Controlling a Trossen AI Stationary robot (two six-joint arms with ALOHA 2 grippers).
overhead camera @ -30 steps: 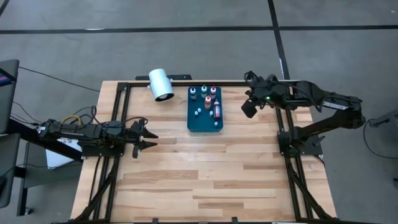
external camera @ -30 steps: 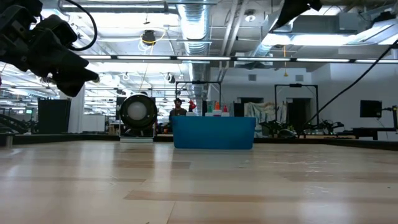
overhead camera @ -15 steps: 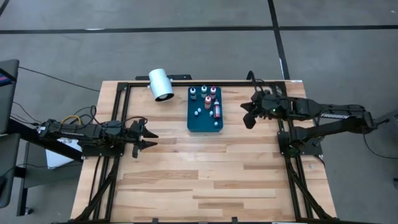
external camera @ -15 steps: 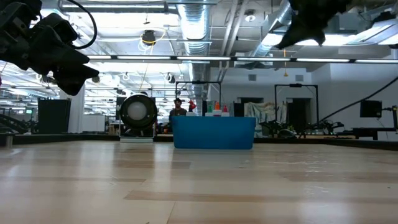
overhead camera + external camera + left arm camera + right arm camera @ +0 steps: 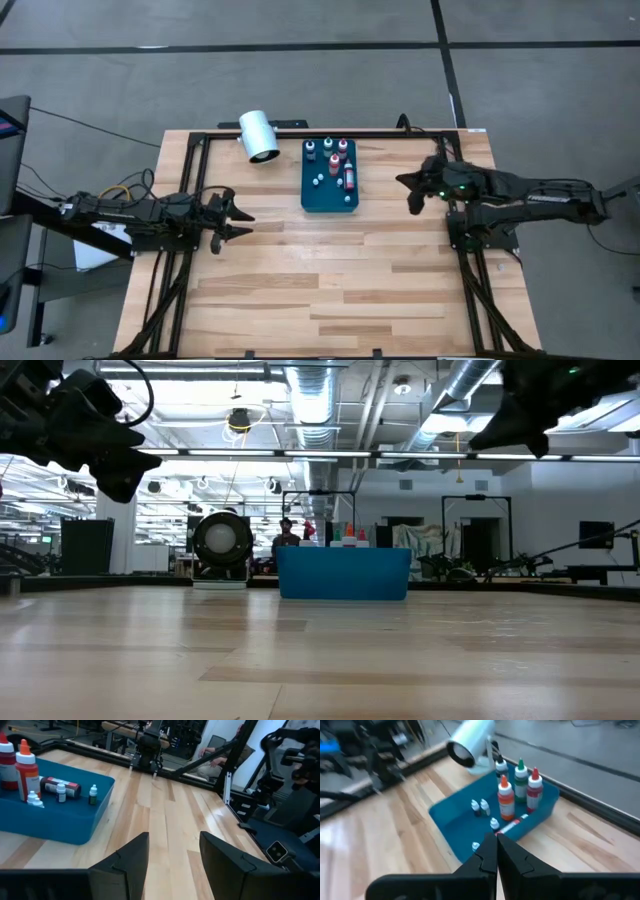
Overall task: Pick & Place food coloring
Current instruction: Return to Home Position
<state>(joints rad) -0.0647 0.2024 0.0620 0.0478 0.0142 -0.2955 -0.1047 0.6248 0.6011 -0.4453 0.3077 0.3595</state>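
The food coloring bottles point(image 5: 333, 162) stand in a blue tray point(image 5: 312, 196) near the table's far edge. The taller ones have orange, green, red and dark tops point(image 5: 519, 784). Small whitish ones point(image 5: 480, 807) stand beside them, and one bottle point(image 5: 512, 825) lies flat. My right gripper point(image 5: 411, 196) is shut and hovers right of the tray, pointing at it point(image 5: 496, 851). My left gripper point(image 5: 238, 217) is open and waits at the table's left side, fingers toward the tray point(image 5: 172, 855). Neither gripper touches anything.
A large white cylinder point(image 5: 258, 135) lies on its side left of the tray, at the far edge. Black frame rails point(image 5: 190, 190) run along the table's left, right and far sides. Bare wood point(image 5: 330, 270) stretches from the tray to the near edge.
My right gripper has come away from the far edge, moving toward the near edge and a little to the right, while its arm has stretched out low and level. The left arm and the bottles have stayed where they were.
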